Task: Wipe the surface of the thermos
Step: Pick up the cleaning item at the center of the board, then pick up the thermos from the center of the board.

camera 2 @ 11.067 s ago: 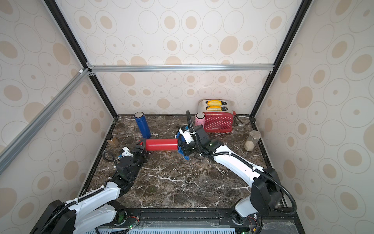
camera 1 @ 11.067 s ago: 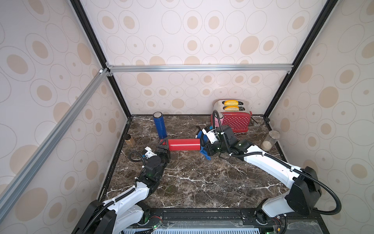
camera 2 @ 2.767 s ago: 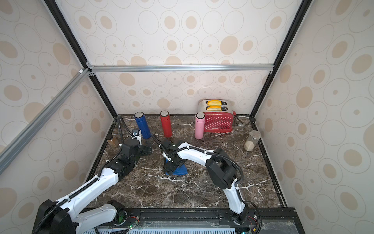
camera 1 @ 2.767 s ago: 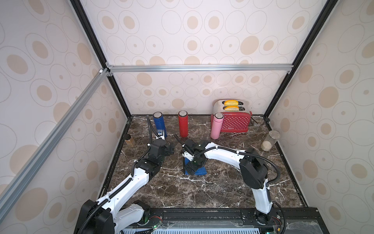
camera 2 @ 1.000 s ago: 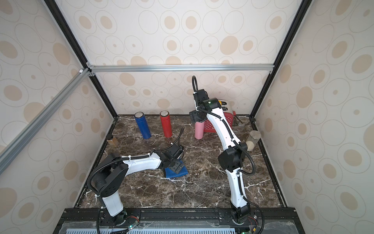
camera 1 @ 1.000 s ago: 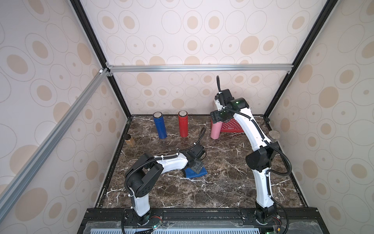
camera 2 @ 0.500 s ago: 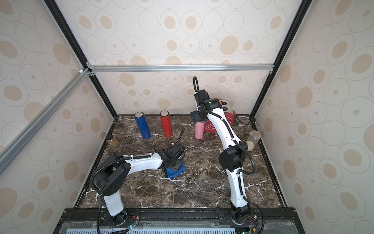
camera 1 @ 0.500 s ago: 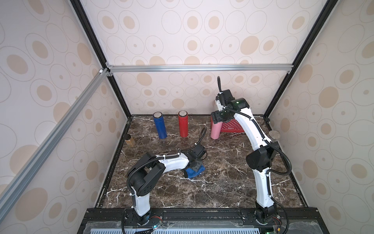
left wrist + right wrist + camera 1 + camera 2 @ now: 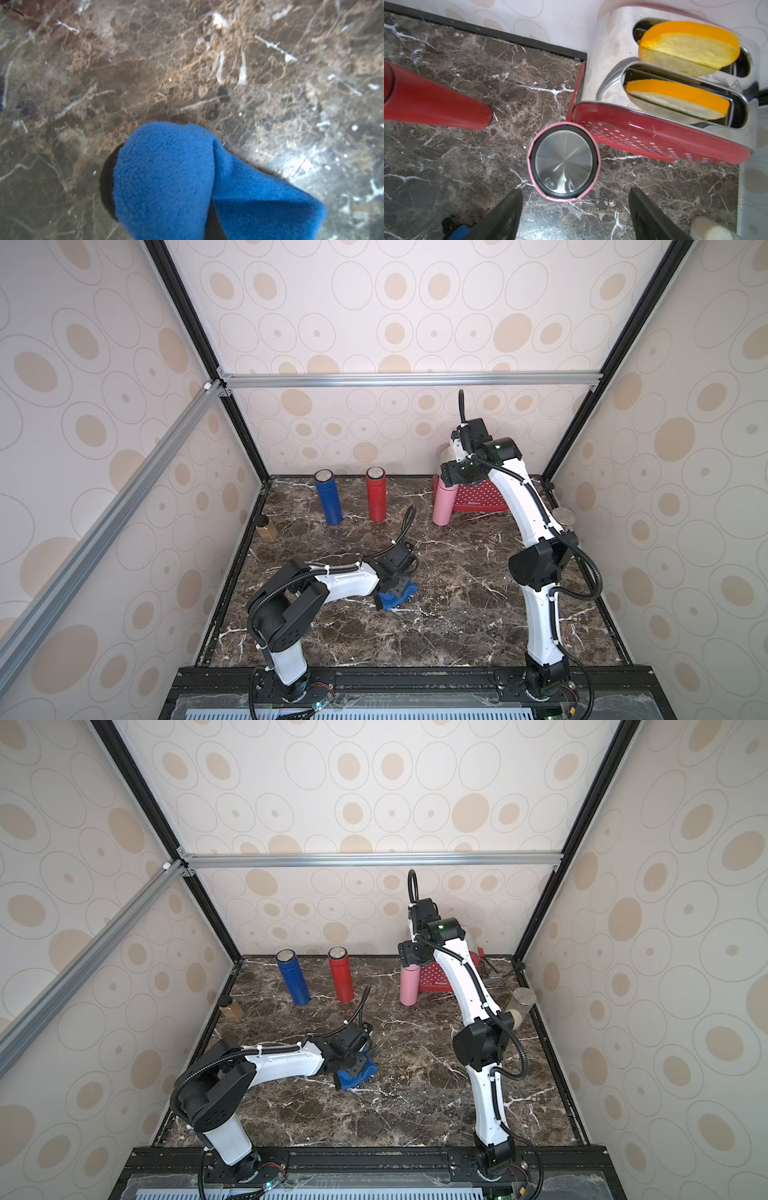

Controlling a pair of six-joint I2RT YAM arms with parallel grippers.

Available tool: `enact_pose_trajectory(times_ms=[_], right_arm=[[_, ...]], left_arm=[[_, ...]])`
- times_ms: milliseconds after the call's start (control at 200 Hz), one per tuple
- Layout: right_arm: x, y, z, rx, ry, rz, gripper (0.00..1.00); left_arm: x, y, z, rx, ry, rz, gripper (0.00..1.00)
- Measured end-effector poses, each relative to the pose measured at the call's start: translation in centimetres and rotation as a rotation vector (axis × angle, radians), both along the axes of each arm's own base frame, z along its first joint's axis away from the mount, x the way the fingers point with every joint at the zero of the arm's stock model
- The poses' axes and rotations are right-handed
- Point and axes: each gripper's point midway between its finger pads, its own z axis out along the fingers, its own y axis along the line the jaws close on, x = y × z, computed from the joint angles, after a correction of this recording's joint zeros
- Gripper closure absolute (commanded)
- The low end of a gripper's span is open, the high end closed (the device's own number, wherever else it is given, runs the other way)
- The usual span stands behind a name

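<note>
Hovering right gripper [image 9: 452, 480]: hanging just above the pink thermos [image 9: 441, 506], upper right of ctr in both top views; jaws standing wide apart, gripping nothing.
Pink thermos: standing upright on the marble table [image 9: 457, 593], long axis vertical, steel cap [image 9: 563, 160] facing up, just beside the red toaster [image 9: 478, 499] on its left.
Wrist view: cap sitting mid-frame w/ the two dark fingers [image 9: 506, 212] poking in at the bottom edge, one each side, so the thermos is lying straight below & a touch ahead of the opening.
Left gripper [image 9: 395, 589]: clenched on the blue cloth [image 9: 399, 600], lower ctr of frame, well apart from the pink thermos.
Others: blue thermos [image 9: 328, 497] & red thermos [image 9: 376, 494] standing upright, upper ctr, no arm near them.
Nearer arm: right, by far.
Next, my guess: right arm dropping straight down along that vertical axis to clamp the body, then the left bringing the cloth across.
</note>
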Motion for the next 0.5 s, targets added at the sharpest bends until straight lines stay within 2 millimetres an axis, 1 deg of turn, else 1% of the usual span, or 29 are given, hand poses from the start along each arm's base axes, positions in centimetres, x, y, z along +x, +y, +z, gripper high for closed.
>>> enact_pose_trajectory(times_ms=[105, 170, 381, 501], right_arm=[[0.2, 0.5, -0.3, 0.020, 0.004, 0.010, 0.18], [0.4, 0.8, -0.8, 0.027, 0.011, 0.013, 0.18], [1.1, 1.3, -3.5, 0.022, 0.057, 0.008, 0.19], [1.4, 1.5, -4.4, 0.019, 0.072, 0.003, 0.20]], left_arm=[[-0.3, 0.4, 0.1, 0.004, 0.004, 0.001, 1.00], [-0.6, 0.7, 0.2, 0.012, 0.010, 0.000, 1.00], [-1.8, 2.2, 0.5, 0.048, 0.034, 0.003, 1.00], [-2.3, 2.8, 0.5, 0.067, 0.046, 0.004, 1.00]])
